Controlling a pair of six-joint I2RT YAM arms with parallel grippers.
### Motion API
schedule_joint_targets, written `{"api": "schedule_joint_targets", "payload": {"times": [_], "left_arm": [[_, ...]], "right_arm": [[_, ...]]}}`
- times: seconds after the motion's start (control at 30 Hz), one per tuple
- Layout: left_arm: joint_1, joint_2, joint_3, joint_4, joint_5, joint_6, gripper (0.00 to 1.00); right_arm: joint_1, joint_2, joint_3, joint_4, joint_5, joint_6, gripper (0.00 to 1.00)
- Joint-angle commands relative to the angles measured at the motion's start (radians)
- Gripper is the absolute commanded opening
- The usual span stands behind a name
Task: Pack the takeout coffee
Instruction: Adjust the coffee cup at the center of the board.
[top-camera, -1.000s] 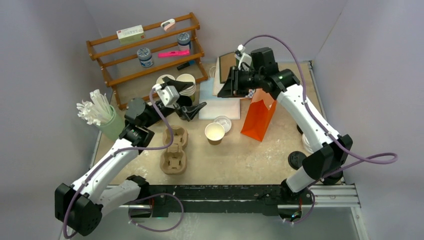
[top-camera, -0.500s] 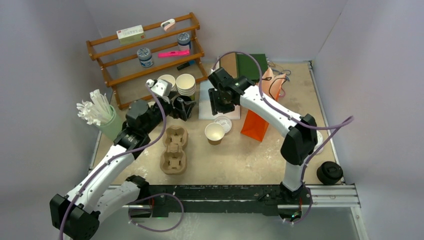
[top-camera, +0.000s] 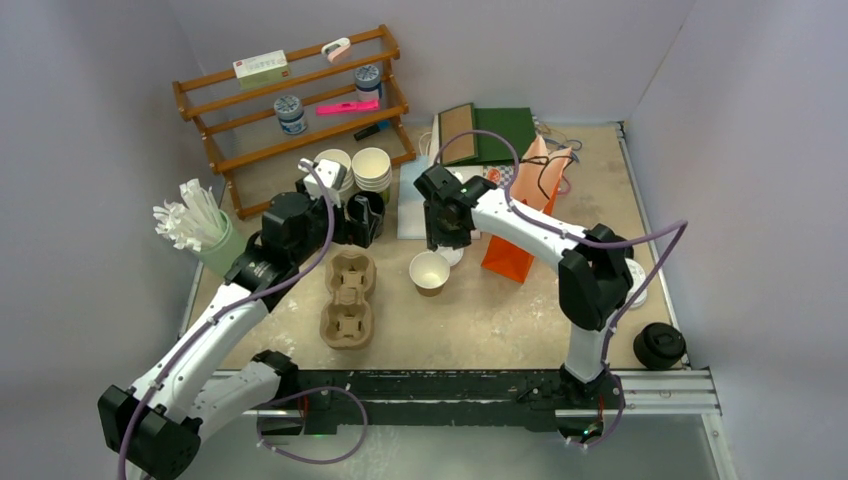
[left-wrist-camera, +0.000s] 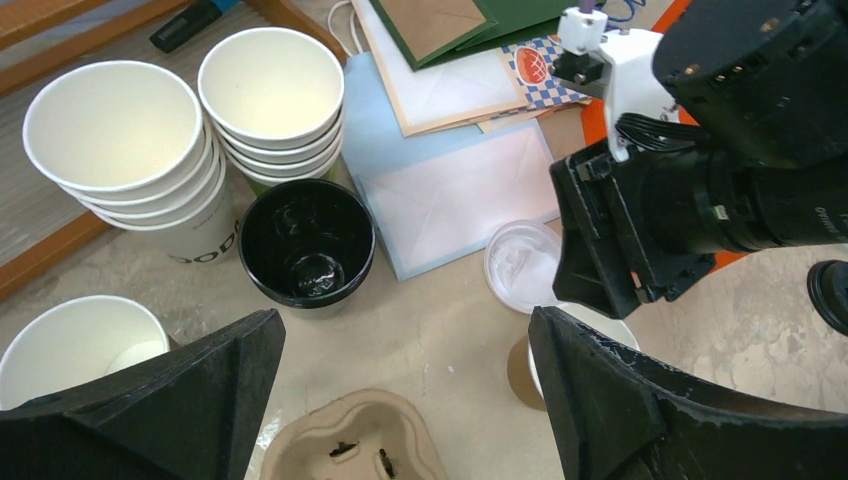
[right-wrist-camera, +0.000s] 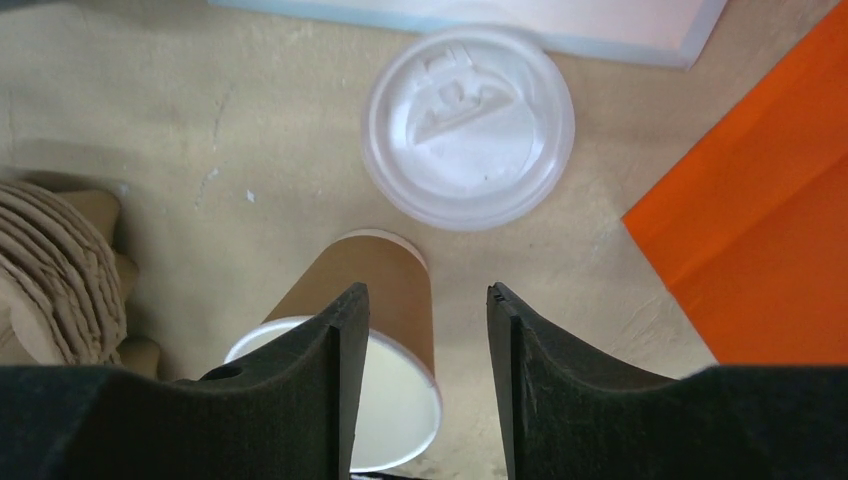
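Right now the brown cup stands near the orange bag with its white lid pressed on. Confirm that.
Wrong about the lid. The brown cup does stand near the orange bag, but it is open: the white lid lies flat on the table beside it, not pressed on. The right wrist view shows this plainly.

lid just behind cup, carrier L of cup; bag R of both
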Motion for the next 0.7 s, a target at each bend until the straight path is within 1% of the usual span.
{"api": "schedule_joint_targets", "payload": {"times": [0.0,0.13,0.23,0.4,0.67], "left_arm": [[-0.003,0.012,0.041,0.007,0.005,0.013,1.00],[-0.003,0.029,0.038,0.020,0.039,0.008,1.00],[-0.003,0.037,0.032,0.023,0.063,0.007,1.00],[-0.003,0.042,0.027,0.024,0.078,0.010,1.00],[-0.003,0.047,0.024,0.025,0.084,0.010,1.00]], "right_arm": [[0.006,-0.099,-0.078,0.065,-0.051,0.052,0.50],[0.005,-0.135,-0.109,0.063,-0.037,0.060,0.50],[0.005,-0.155,-0.122,0.076,-0.065,0.057,0.48],[0.005,-0.147,-0.148,0.117,-0.165,0.039,0.43],[0.010,-0.116,-0.147,0.169,-0.307,0.044,0.43]]}}
